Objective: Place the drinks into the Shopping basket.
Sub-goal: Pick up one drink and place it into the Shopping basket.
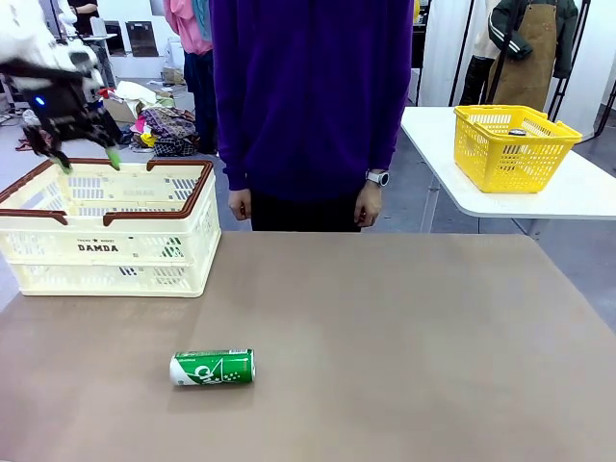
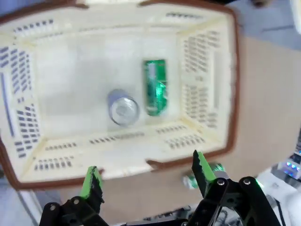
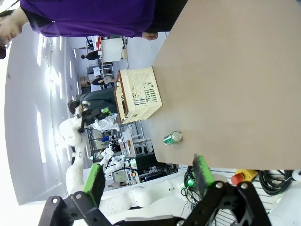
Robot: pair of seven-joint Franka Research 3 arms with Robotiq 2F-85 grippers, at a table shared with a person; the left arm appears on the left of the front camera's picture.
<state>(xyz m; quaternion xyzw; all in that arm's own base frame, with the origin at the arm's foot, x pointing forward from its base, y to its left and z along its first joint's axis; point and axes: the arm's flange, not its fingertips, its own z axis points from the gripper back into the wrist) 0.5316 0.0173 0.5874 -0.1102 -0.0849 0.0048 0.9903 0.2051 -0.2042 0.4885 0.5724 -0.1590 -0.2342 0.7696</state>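
So, quick look from where I'm standing: the left gripper (image 1: 89,162) hangs over the Shopping basket (image 1: 106,252), fingers wide apart w/ nothing between them. Its wrist cam looks straight down into the crate. Two cans are in there already: a green can (image 2: 154,87) lying flat on the floor, and just beside it (can't tell if touching) a blue-ish can (image 2: 123,107) standing up, so you mostly see the silver top. It's blurry, no label readable. The loose green can (image 1: 212,367) lies on its side on the brown table (image 1: 404,327), well apart from the basket, on the robot's side. The right gripper (image 3: 149,175) is spread open and empty too, up off the table. The person (image 1: 308,96) in the purple top stands at the far edge, hands down, touching nothing. Imo we're in the gap between drop-off and next pick: 2 in, 1 to go. Next move prob needs an arm going down to that loose can, wrist turned so the fingers straddle the round body, not the ends. It should close gently bc the can could roll. Then lift clear of the rim and let go over a free bit of floor.
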